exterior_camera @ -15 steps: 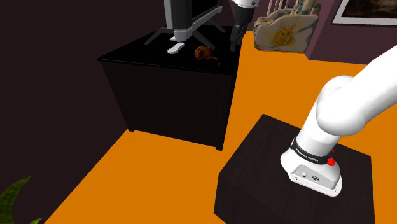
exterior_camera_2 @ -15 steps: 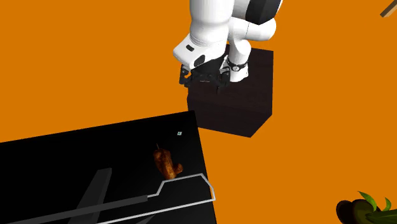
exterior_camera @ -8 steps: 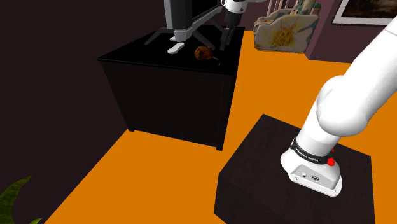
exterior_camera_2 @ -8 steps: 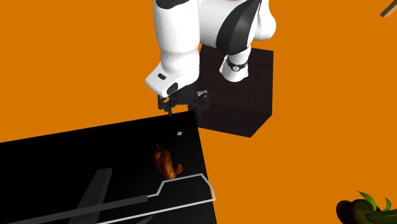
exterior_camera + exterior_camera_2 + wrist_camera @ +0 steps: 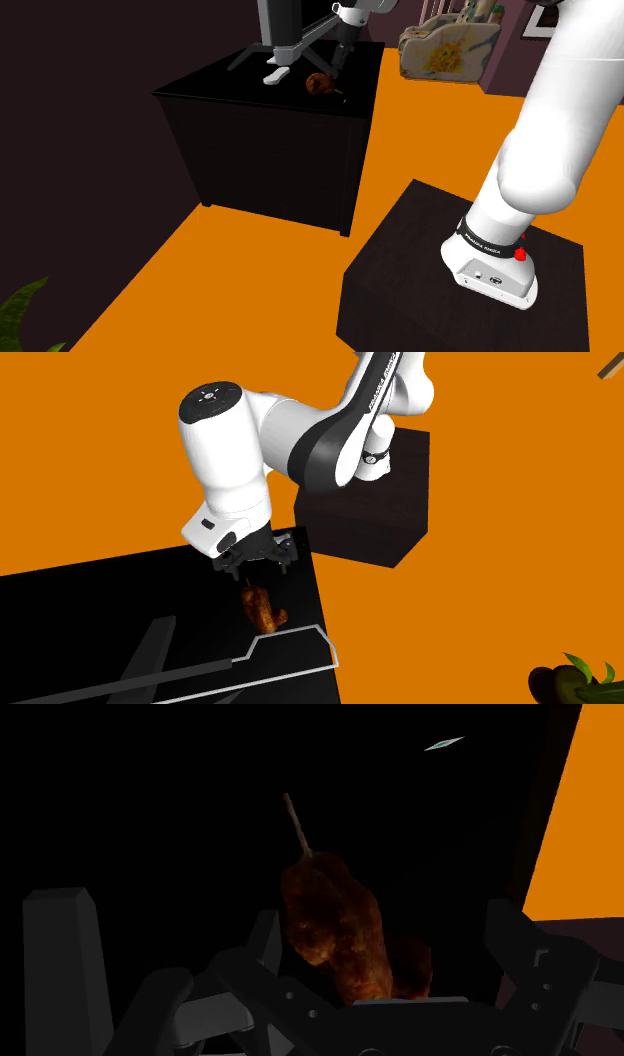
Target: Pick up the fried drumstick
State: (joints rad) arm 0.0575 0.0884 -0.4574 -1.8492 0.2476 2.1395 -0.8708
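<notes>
- Status: approach phase, nothing grasped.
- Tool (image 5: 262,562) hangs over the black desk (image 5: 90,612), close to the edge nearest the robot's stand (image 5: 385,502).
- Tool state: fingers (image 5: 515,939) stand apart, nothing between them in contact.
- Drumstick (image 5: 262,609) lies on the desk top, just ahead of the tool and slightly below it. It rests flat and is not lifted.
- Wrist view: the drumstick (image 5: 335,924) sits in the gap between the fingers, nearer one finger than the other, bone end pointing away from the tool.
- Shoulder view: tool (image 5: 338,65) is just above and beside the drumstick (image 5: 318,84), with a small gap between them.
- Done, by my read: reach to the desk and rough line-up over the meat end.
- Left: centre the gap on the meat, descend, close, lift. That's most of the task.
- Can't tell exact height above the desk top; black on black hides it.
- Watch item: screen stand (image 5: 283,30) is on the far side of the drumstick from the tool, near it. Descent path looks free from this side.
- Grip guess: thick meat end is the better target; the thin bone would likely slip.
</notes>
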